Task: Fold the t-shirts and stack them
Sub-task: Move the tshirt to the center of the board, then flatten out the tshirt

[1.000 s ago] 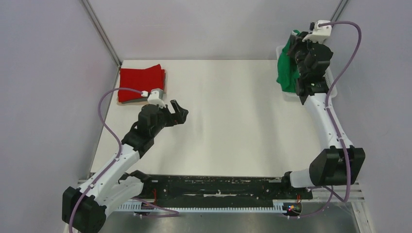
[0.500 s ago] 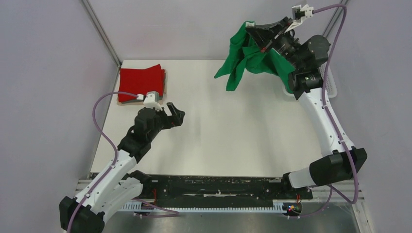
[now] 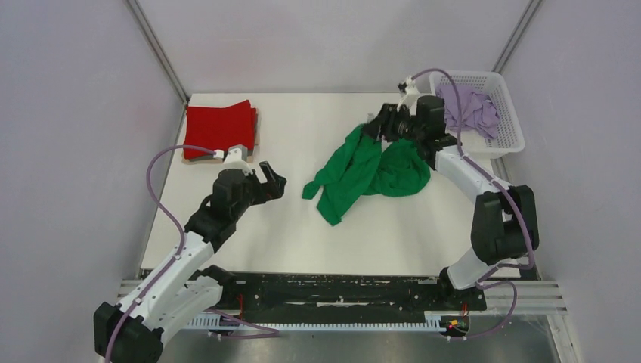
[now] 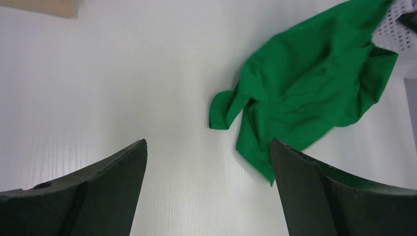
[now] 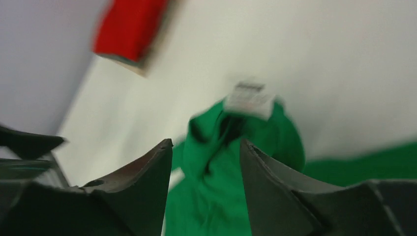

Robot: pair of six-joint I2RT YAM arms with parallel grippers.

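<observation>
A bright green t-shirt (image 3: 370, 170) lies crumpled on the white table, right of the middle. My right gripper (image 3: 376, 125) hovers just over its far end. In the right wrist view its jaws stand apart (image 5: 206, 147), with blurred green t-shirt cloth (image 5: 221, 196) below them and nothing pinched. A red t-shirt (image 3: 221, 128) lies folded at the far left corner. A pale lilac t-shirt (image 3: 469, 110) sits bunched in the basket. My left gripper (image 3: 274, 175) is wide open (image 4: 209, 147) over bare table, left of the green t-shirt (image 4: 314, 83).
A white lattice basket (image 3: 514, 128) stands at the far right corner, and its edge shows in the left wrist view (image 4: 393, 29). A tan board (image 4: 44, 6) lies under the red shirt. Grey walls enclose the table on three sides.
My right arm swung the green t-shirt up out of the basket and leftward, then down onto the table, and its jaws have parted. The left arm has barely shifted.
</observation>
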